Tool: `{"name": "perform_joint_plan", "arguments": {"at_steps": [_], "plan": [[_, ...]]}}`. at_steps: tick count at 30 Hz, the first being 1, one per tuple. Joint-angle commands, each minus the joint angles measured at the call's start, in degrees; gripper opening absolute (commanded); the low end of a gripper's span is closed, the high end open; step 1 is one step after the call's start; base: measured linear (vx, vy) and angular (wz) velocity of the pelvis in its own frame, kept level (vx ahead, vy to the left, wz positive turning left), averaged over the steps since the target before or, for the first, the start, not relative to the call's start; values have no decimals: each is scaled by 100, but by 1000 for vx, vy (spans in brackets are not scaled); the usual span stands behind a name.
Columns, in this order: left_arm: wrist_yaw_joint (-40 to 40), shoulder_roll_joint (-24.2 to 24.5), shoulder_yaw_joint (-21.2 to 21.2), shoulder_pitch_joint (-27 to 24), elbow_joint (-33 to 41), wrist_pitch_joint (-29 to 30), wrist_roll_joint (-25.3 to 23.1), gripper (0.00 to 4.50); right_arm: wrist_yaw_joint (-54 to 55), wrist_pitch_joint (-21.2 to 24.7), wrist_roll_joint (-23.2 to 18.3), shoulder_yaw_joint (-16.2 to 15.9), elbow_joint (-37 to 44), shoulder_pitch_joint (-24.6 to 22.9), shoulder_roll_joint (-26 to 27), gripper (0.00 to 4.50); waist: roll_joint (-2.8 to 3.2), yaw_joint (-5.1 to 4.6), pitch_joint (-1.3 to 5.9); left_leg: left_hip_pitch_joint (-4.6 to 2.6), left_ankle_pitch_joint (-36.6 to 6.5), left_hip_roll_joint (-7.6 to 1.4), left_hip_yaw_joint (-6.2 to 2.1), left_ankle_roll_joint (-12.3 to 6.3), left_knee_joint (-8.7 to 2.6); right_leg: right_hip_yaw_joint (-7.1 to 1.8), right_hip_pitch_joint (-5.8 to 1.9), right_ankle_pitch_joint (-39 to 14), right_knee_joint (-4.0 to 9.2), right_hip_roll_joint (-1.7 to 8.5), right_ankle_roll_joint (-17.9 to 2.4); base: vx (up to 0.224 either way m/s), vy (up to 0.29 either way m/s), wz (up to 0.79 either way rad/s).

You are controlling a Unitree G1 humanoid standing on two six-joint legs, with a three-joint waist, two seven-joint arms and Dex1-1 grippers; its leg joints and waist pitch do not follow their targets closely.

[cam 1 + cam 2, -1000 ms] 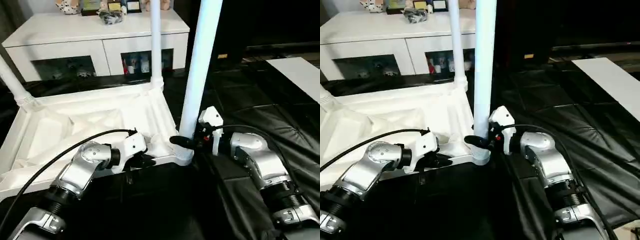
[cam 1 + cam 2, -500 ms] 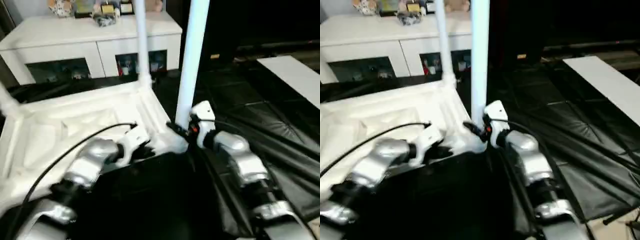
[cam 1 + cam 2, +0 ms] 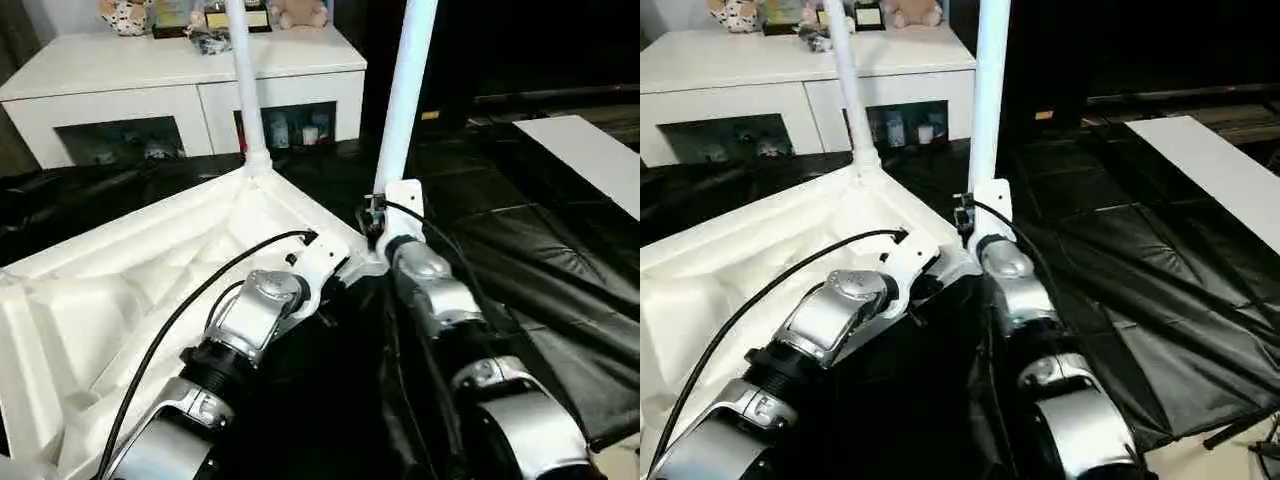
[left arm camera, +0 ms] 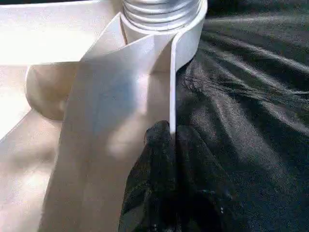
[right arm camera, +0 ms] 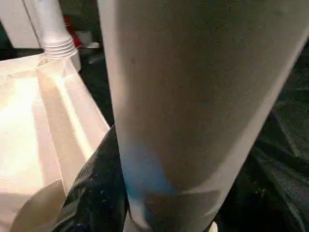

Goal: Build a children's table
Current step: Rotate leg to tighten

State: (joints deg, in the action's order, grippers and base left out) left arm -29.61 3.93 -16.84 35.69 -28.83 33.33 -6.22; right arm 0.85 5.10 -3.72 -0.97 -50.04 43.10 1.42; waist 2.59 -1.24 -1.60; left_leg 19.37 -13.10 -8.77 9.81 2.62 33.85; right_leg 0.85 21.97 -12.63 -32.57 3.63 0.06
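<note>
Head views: children's table (image 3: pixel 150 290) lies inverted on black sheet (image 3: pixel 540 250), tilted; white cabinet (image 3: pixel 180 90) beyond. Left gripper (image 3: pixel 325 290) at table's near rim; right gripper (image 3: pixel 372 225) at near leg (image 3: pixel 405 95), fingertips hidden.

L wrist: fingers (image 4: pixel 154 193) shut, pinching rim edge, leg socket just ahead.

R wrist: leg (image 5: pixel 193 96) between closed fingers (image 5: pixel 96 188), blocking most beyond; far leg (image 5: pixel 50 24) cut off

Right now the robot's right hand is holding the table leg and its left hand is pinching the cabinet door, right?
Not quite. The left hand is pinching the upside-down table's rim, not the cabinet door; the left wrist view shows it. The right hand does hold the table leg.
</note>
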Motion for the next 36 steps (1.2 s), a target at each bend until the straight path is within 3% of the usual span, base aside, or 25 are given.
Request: {"name": "perform_joint_plan", "arguments": {"at_steps": [1, 7, 8, 11, 13, 14, 17, 18, 20, 22, 23, 24, 25, 27, 28, 31, 33, 36], "plan": [[278, 25, 55, 85, -103, 53, -114, 0, -2, 306, 35, -20, -862, -326, 141, 184, 18, -17, 97, -30, -2997, -356, -235, 214, -641, -172, 35, -2372, 502, 428, -796, 0, 0, 0], [294, 100, 137, 131, -118, -34, -83, 0, -417, -163, -275, 272, -892, -200, 276, 184, 22, -7, 115, -8, -2827, -369, -218, 187, -647, -185, 4, -2043, 479, 431, -896, 0, 0, 0], [294, 114, 151, 129, -111, -71, -73, 0, -485, -221, -297, 284, -855, -187, 283, 240, 23, 3, 126, 18, -2665, -378, -212, 154, -648, -193, -24, -1811, 455, 437, -969, 0, 0, 0], [164, 185, 229, 91, -10, -232, 19, 0, -850, -359, -320, 238, -649, -98, 236, 261, 20, 28, 154, 35, -2301, -379, -169, 38, -614, -196, -46, -1456, 433, 437, -1145, 0, 0, 0], [-10, 257, 236, 43, 101, -401, 84, 0, -1091, -376, -362, 215, -468, -69, 192, 289, 12, 28, 195, 134, -1868, -389, -186, -72, -600, -190, -136, -1230, 389, 470, -1228, 0, 0, 0], [-102, 295, 244, 12, 169, -435, 129, 0, -1183, -379, -387, 214, -382, -61, 166, 289, 8, 29, 235, 159, -1463, -391, -170, -167, -563, -184, -159, -780, 339, 459, -1318, 0, 0, 0], [-564, 567, 115, -145, 479, -567, 175, 0, -1696, -201, -454, 148, 82, -147, -18, 318, 23, 56, 245, 172, -987, -398, -132, -396, -509, -164, -151, -286, 304, 457, -1543, 0, 0, 0], [-803, 685, 36, -206, 586, -724, 200, 0, -1903, -137, -454, 115, 234, -199, -92, 328, 35, 67, 271, 206, -633, -401, -128, -503, -469, -160, -201, 109, 242, 467, -1631, 58, -34, -3], [-1085, 839, -48, -296, 754, -842, 261, 0, -2146, -42, -440, 52, 445, -291, -216, 342, 47, 102, 299, 161, -135, -403, -91, -674, -394, -147, -189, 861, 171, 444, -1781, 82, -35, -1], [-1460, 1053, -117, -431, 1006, -891, 379, 0, -2527, 121, -450, -86, 833, -491, -429, 351, 45, 148, 344, 164, 467, -379, -70, -951, -306, -135, -196, 1848, 46, 425, -1947, 38, -14, 2], [-1682, 1172, -173, -490, 1106, -1038, 419, 0, -2708, 200, -489, -132, 1031, -595, -528, 372, 48, 178, 346, 162, 576, -381, -71, -1023, -294, -126, -202, 1983, 36, 426, -1967, 0, 0, 0], [-1856, 1278, -207, -549, 1210, -1061, 460, 0, -2911, 295, -537, -181, 1234, -698, -624, 377, 50, 217, 337, 153, 631, -385, -64, -1086, -286, -117, -191, 2033, 41, 421, -1952, 0, 0, 0], [-2068, 1432, -252, -628, 1335, -1131, 487, 0, -3241, 446, -601, -277, 1553, -862, -793, 380, 87, 282, 340, 101, 615, -432, -47, -1183, -272, -88, -147, 1975, 31, 419, -1958, 0, 0, 0], [-2304, 1567, -288, -707, 1440, -1274, 534, 0, -3552, 609, -659, -361, 1845, -1011, -958, 387, 76, 336, 326, 123, 601, -448, -48, -1168, -272, -69, -169, 1703, 25, 415, -1917, 0, 0, 0], [-2534, 1703, -302, -794, 1569, -1315, 609, 0, -3979, 752, -701, -502, 2195, -1197, -1203, 413, 89, 347, 324, 113, 576, -455, -46, -1137, -271, -66, -153, 1591, 21, 413, -1909, 0, 0, 0], [-2810, 1920, -347, -858, 1659, -1597, 651, 0, -4857, 956, -731, -869, 2864, -1567, -1747, 425, 113, 430, 281, 90, 252, -483, -45, -911, -296, -46, -140, 818, 63, 398, -1794, 0, 0, 0], [-2846, 1958, -342, -860, 1677, -1627, 663, 0, -5064, 988, -734, -971, 3025, -1653, -1895, 443, 130, 458, 278, 98, 197, -484, -52, -799, -303, -47, -143, 704, 58, 398, -1742, 0, 0, 0], [-2927, 2046, -273, -835, 1711, -1646, 746, 0, -5551, 1061, -713, -1200, 3455, -1874, -2282, 443, 91, 482, 269, 94, -59, -470, -34, -656, -303, -70, -142, 532, 82, 417, -1710, 0, 0, 0]]}}
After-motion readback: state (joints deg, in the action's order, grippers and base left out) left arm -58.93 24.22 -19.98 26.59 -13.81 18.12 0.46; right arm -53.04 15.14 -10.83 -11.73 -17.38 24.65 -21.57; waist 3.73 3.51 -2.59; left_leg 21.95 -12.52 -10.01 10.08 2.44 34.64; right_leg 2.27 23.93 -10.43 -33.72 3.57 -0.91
